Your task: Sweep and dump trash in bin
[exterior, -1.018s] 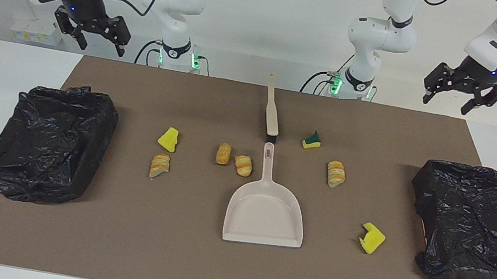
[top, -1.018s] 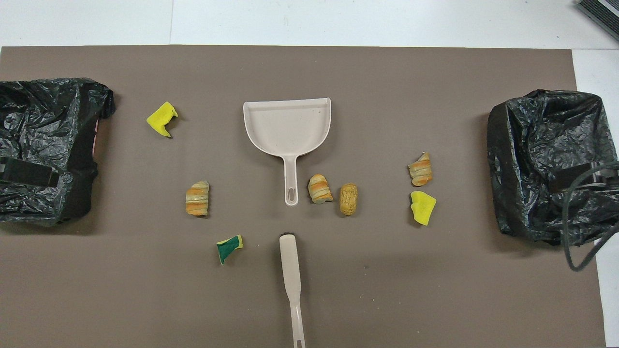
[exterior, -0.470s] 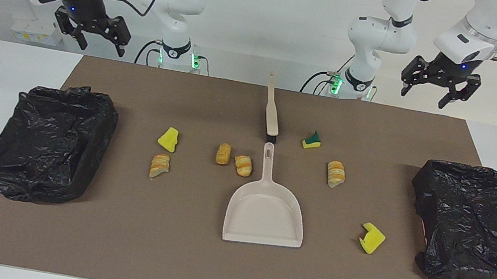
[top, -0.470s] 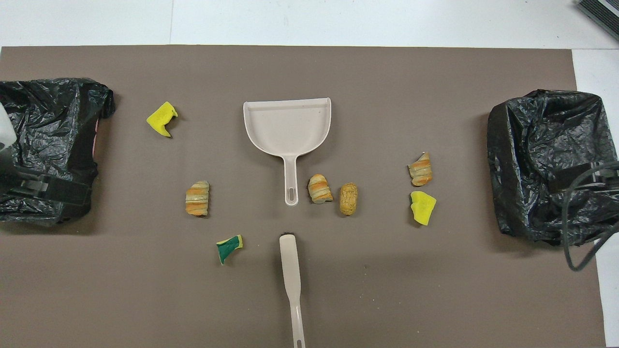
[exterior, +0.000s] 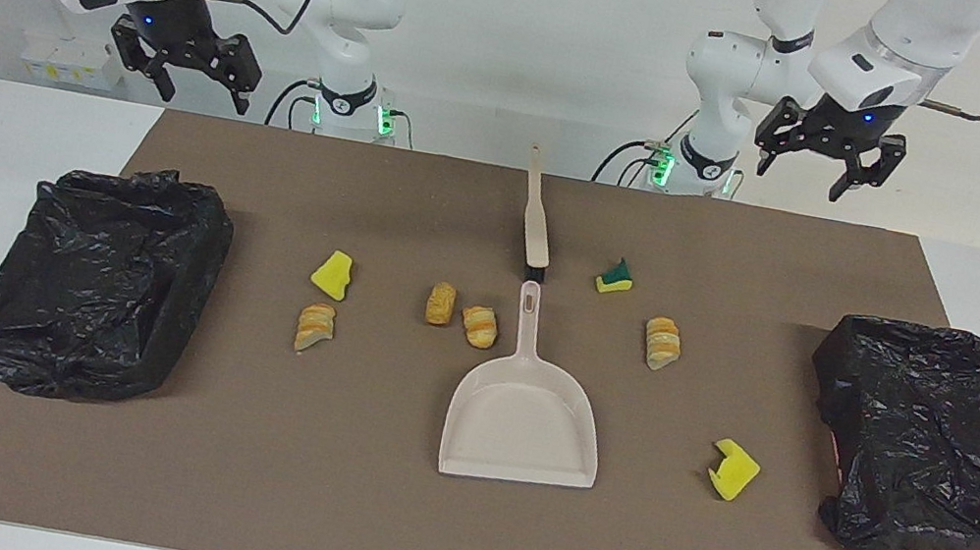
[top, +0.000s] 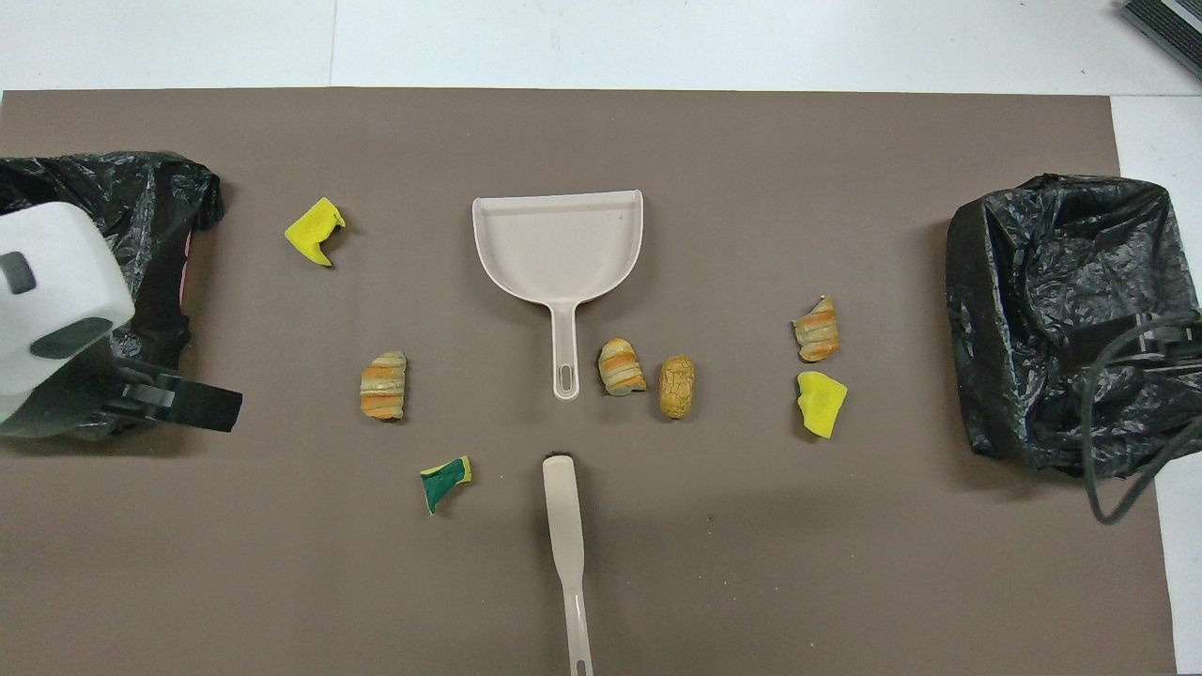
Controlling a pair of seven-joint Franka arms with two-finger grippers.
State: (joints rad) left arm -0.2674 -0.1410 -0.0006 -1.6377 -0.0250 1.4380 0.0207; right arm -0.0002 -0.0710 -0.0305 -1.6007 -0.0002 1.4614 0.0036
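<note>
Right gripper [exterior: 184,64]: hanging in the air near the bin at the right arm's end; fingers spread, pinching nothing; this arm is waiting.
Bin at the right arm's end [exterior: 101,280]: lying on the mat, lined with a black bag, mouth open.
Trash toward the right arm's end: a yellow sponge chunk [exterior: 333,275] is lying just nearer to the robots than a striped roll [exterior: 314,326]; both are sitting apart from the bin.
Trash at the middle: a tan roll [exterior: 440,303] and a second striped roll [exterior: 479,326] are lying side by side, just beside the dustpan's handle.
Brush [exterior: 536,223]: lying flat, handle pointing toward the robots, black bristles just short of the dustpan's handle tip.
Dustpan [exterior: 526,401]: sitting flat at mid-mat, pan open and holding nothing.
Trash toward the left arm's end: a green-sided sponge chunk [exterior: 615,279] is lying beside the brush head; a third striped roll [exterior: 662,343] is sitting farther out; a notched yellow sponge chunk [exterior: 733,470] is lying farthest from the robots.
Left gripper [exterior: 816,156]: hanging in the air near the bin at the left arm's end; fingers spread, gripping nothing.
Bin at the left arm's end [exterior: 931,438]: sitting on the mat, wrapped in a black bag.
</note>
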